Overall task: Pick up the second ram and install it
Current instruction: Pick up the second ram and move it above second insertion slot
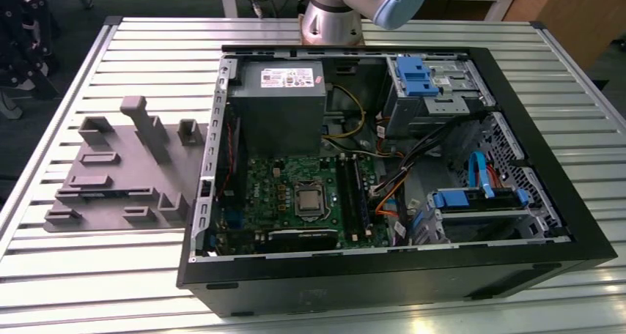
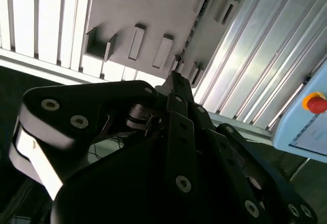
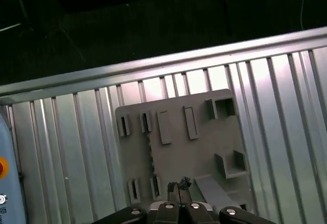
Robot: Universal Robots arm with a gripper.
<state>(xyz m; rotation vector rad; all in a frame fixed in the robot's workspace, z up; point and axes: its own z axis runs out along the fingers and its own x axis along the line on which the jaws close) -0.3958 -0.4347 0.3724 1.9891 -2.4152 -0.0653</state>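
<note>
While the open computer case (image 1: 391, 275) lies on the slatted table (image 1: 98, 275) in the exterior view, both wrist views have the gripper (image 3: 179, 185) hanging over the grey tray (image 3: 204, 147), jaws pinched together, nothing seen between them. The second ram (image 2: 204, 1) may be that dark strip standing edge-on in a tray slot away from the tips; I can't tell for sure. A white label (image 1: 284, 78) sits on the power supply (image 1: 278, 110), print unreadable. There's a red button (image 2: 315, 103) on a pale blue panel.
</note>
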